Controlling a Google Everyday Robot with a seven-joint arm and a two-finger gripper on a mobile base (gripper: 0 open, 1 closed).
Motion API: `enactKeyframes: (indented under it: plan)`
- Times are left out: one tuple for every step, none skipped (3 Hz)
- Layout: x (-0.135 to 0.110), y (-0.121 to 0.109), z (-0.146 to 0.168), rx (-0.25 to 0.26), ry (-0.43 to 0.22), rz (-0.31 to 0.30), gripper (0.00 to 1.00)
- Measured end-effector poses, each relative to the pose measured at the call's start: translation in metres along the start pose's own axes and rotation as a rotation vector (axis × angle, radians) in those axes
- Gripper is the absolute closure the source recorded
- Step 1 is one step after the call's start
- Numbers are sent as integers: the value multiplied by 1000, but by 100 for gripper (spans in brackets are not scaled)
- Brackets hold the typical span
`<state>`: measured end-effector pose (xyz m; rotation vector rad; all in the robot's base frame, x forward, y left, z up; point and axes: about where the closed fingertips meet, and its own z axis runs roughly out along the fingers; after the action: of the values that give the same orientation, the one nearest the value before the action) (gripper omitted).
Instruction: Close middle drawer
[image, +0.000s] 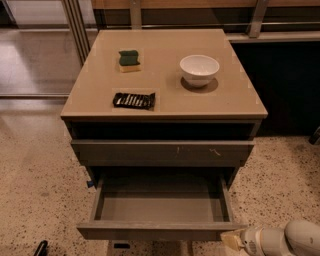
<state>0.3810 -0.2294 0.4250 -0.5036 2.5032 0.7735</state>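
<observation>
The middle drawer is pulled far out of the grey cabinet, and its plain flat front faces me at the bottom of the camera view. Its inside is empty. Above it, the wider grey front with pale scratch marks stands slightly out. My gripper, pale with a white arm behind it, is at the bottom right. It sits right at the right end of the open drawer's front, at or very near the corner.
On the tan cabinet top are a white bowl, a green and yellow sponge and a black snack packet. Speckled floor surrounds the cabinet. A metal frame stands at the back left and a dark wall at the right.
</observation>
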Motion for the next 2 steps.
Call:
enactKeyframes:
  plan:
    - [-10, -10, 14, 13, 8, -20, 100]
    - [-41, -17, 31, 14, -3, -88, 100]
